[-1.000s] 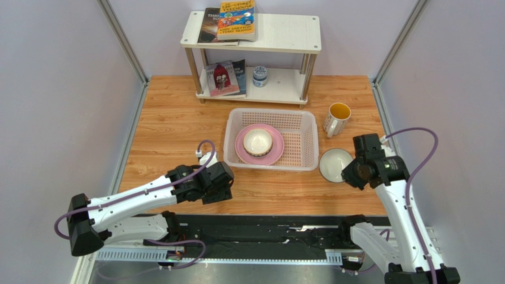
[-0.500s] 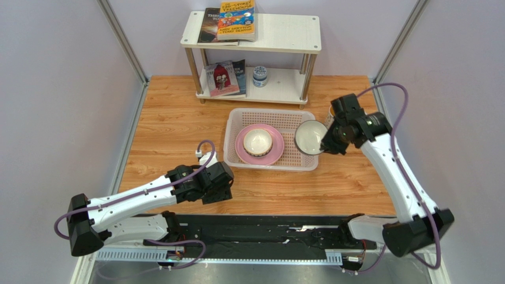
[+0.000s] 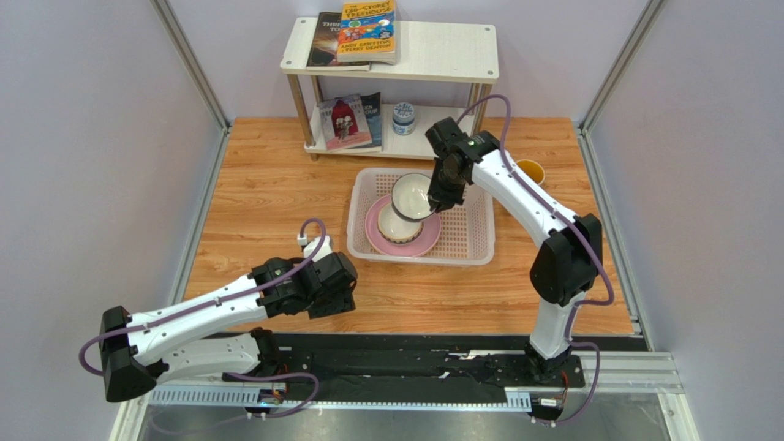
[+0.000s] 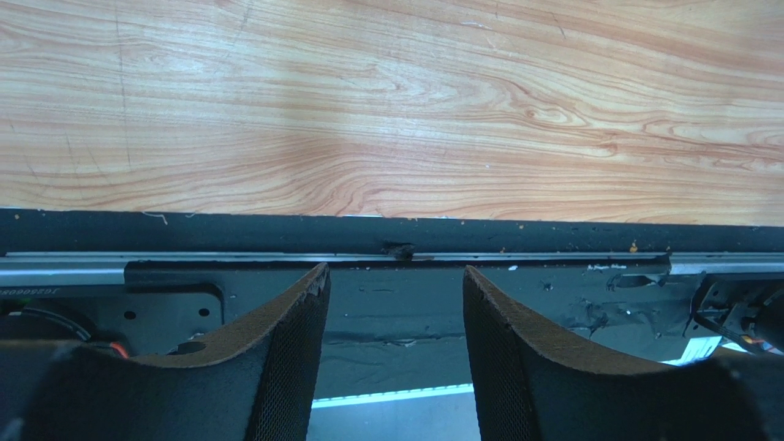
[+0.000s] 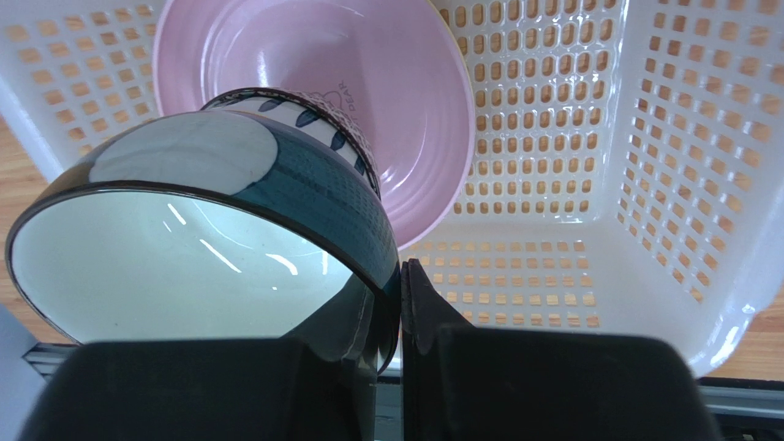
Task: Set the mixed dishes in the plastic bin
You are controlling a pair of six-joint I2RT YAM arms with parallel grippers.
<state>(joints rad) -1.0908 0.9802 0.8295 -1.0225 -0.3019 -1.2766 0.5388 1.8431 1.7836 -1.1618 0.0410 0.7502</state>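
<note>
**Top external: right arm holds the patterned bowl over the bin, left arm idle**

Seen from above, the right arm reaches across the wooden table [image 3: 258, 193] to the white plastic bin [image 3: 471, 241], which sits mid-table toward the far edge, just in front of the two-tier shelf [image 3: 451, 55]. The right gripper [image 3: 432, 199] is clenched on the rim of the grey patterned bowl [image 3: 410, 195]. It holds the bowl tilted, mouth up toward the camera, over the bin's left half.

Below it a pink plate [image 3: 416, 244] lies flat on the bin's grid bottom, and a white bowl [image 3: 394, 228] rests on that plate. Whether the held bowl touches the white one I cannot tell.

The right wrist view shows the pinch closely. One finger [image 5: 432, 312] is pressed on the outside of the bowl's dark rim and the other is inside the pale interior. The pink plate and the perforated walls lie beyond.

A mug with yellow inside [image 3: 532, 169] stands on the table by the bin's far right corner, partly hidden by the arm. On the shelf are books [image 3: 366, 32] on top and a small blue-white jar [image 3: 402, 118] on the lower tier.

The left gripper [image 4: 394, 285] hangs low by the near edge, left of centre. Its fingers are spread apart with nothing between them, and only wood grain and the black base rail show past them.
</note>
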